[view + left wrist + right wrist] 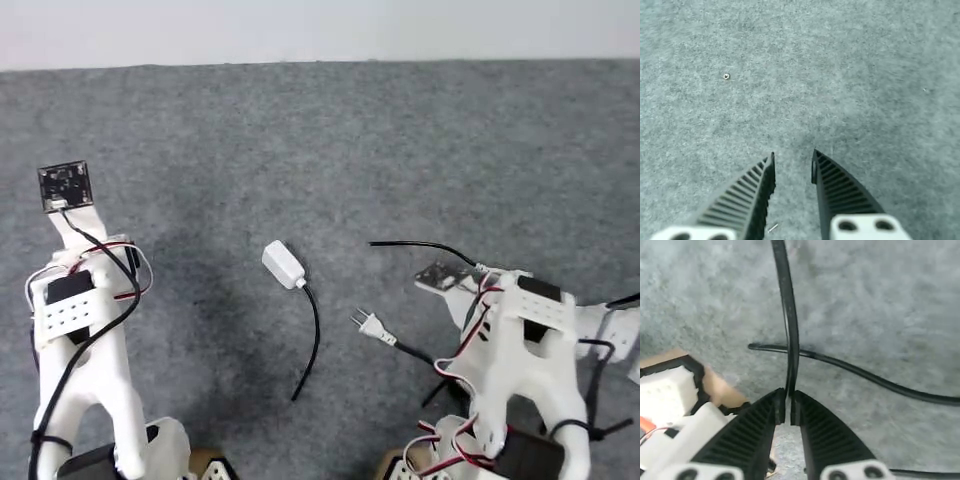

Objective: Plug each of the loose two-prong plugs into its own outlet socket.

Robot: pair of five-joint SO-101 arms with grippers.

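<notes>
My right jaws nipped shut on black cord [788, 315], not plug body. Its two-prong plug [368, 323] lies near white socket [283, 264], unplugged. My left jaws part-open, empty. Risk: plug dangles, prongs miss slots.

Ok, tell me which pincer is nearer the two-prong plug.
Right. The right pincer is shut on a black cable close beside the two-prong plug; the left pincer hangs open over bare mat, well off to the plug's other side.

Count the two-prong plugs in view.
1. The two-prong plug lies on the grey mat right of centre, apart from the white socket block. Its black cable runs under the right arm, where others may be hidden.
</notes>
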